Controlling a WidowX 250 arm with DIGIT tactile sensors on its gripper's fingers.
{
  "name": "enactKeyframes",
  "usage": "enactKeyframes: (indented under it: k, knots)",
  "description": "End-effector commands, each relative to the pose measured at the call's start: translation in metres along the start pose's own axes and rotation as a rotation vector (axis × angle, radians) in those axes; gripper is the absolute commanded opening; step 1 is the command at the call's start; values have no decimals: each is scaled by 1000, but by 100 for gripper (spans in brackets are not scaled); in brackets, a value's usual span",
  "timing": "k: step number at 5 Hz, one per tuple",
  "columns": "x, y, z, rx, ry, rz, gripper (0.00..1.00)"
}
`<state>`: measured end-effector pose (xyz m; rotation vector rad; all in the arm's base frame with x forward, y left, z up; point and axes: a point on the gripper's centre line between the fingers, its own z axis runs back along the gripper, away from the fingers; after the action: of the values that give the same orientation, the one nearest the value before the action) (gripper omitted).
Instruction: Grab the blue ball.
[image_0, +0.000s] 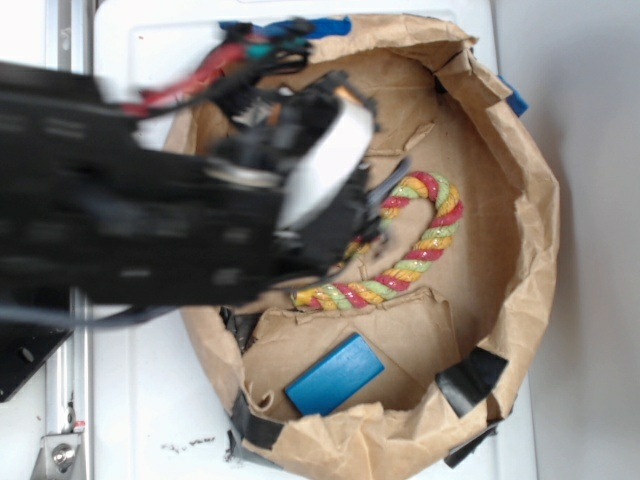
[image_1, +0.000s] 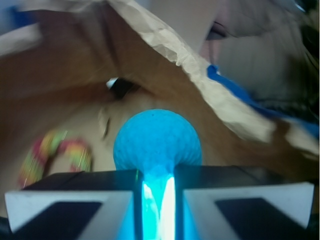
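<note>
The blue ball (image_1: 157, 137), a teal-blue sphere, is pinched between my two fingers (image_1: 75, 200) in the wrist view. Its lower part is squeezed into the narrow gap, and its round top bulges out beyond the fingertips. My gripper (image_1: 157, 190) is shut on it. In the exterior view the black arm and gripper (image_0: 372, 205) reach in over the left side of the brown paper basin (image_0: 530, 200). The ball is hidden there behind the arm.
A red, yellow and green rope toy (image_0: 415, 245) lies curved in the middle of the basin, seen blurred as the rope toy (image_1: 52, 150) in the wrist view. A flat blue block (image_0: 335, 375) rests near the front wall. Crumpled paper walls (image_1: 200, 85) rise all round.
</note>
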<state>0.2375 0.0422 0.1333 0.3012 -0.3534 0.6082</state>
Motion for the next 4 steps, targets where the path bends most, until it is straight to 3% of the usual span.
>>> enactKeyframes:
  k: [1,2,4]
  knots:
    - [-1,18,50,-126,159,-303,0]
    - [-1,13,66,-157,240,-403,0]
    - [5,9,73,-142,272,-373,0]
